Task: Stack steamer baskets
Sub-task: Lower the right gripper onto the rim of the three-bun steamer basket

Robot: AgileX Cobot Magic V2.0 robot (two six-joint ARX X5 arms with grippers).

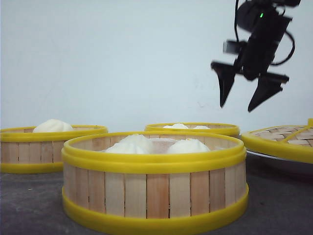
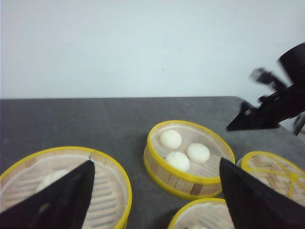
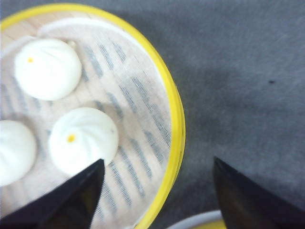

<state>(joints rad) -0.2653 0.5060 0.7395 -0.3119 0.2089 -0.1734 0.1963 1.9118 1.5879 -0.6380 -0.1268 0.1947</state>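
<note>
Three steamer baskets with slatted walls and yellow rims stand on the dark table, each holding white buns. One is nearest (image 1: 154, 186), one at the left (image 1: 49, 147) and one at the back (image 1: 193, 128). My right gripper (image 1: 236, 107) hangs open high above the back basket's right edge. In the right wrist view that basket's rim (image 3: 178, 124) runs between the open fingers of the right gripper (image 3: 158, 160). My left gripper (image 2: 156, 161) is open and empty, up in the air, with the left basket (image 2: 109, 191) and the back basket (image 2: 188, 157) below it.
A flat woven lid with a yellow rim (image 1: 281, 139) lies on a white plate (image 3: 200, 220) at the right, close to the back basket. The lid (image 2: 271, 176) also shows in the left wrist view. A pale wall stands behind the table.
</note>
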